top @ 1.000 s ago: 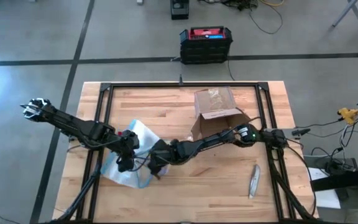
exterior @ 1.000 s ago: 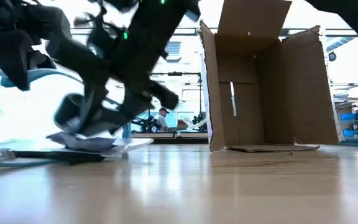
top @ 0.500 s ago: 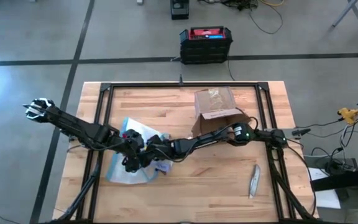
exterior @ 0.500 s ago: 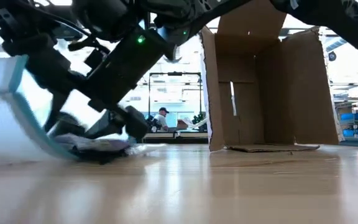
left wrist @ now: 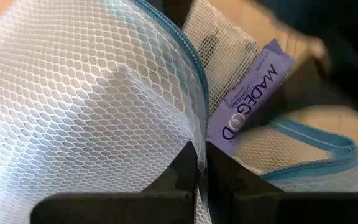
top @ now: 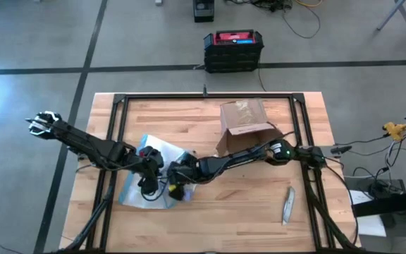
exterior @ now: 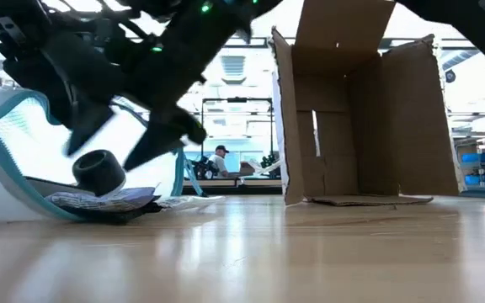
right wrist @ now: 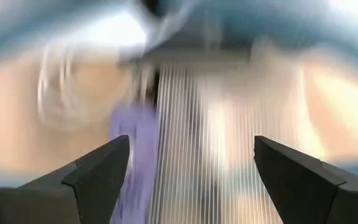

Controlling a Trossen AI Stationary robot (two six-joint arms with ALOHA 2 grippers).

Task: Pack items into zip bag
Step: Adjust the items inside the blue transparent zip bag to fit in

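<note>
The zip bag [top: 138,185] is white mesh with a blue zip strip. It lies on the table's left half, and its mouth [exterior: 17,114] is held up in an arch. My left gripper [top: 147,186] is shut on its upper rim. A purple packet [left wrist: 248,98] lies flat in the mouth. In the low view a black round piece [exterior: 99,171] rests on the flat packets [exterior: 99,200]. My right gripper [exterior: 129,139] is open, just above them and touching nothing. The right wrist view is blurred, showing purple [right wrist: 131,146] and a whitish ring outline [right wrist: 58,87]. My left gripper pinches the bag's upper mouth edge [left wrist: 197,146] between its two fingers, right at the blue zip strip. That edge is lifted off the table and the mesh bulges up from it. The bag's lower side [exterior: 23,206] stays on the wood.
The open brown cardboard box [top: 244,125] stands right of the table's middle, and in the low view its flaps [exterior: 352,101] rise high. A slim grey tool [top: 287,204] lies near the right front. A black frame [top: 203,97] borders the table. A person [exterior: 219,160] shows far behind.
My right gripper has opened wider over the packets at the bag's mouth. The bag's blue-rimmed mouth now stands as an open arch, with the black round piece lying on the packets.
</note>
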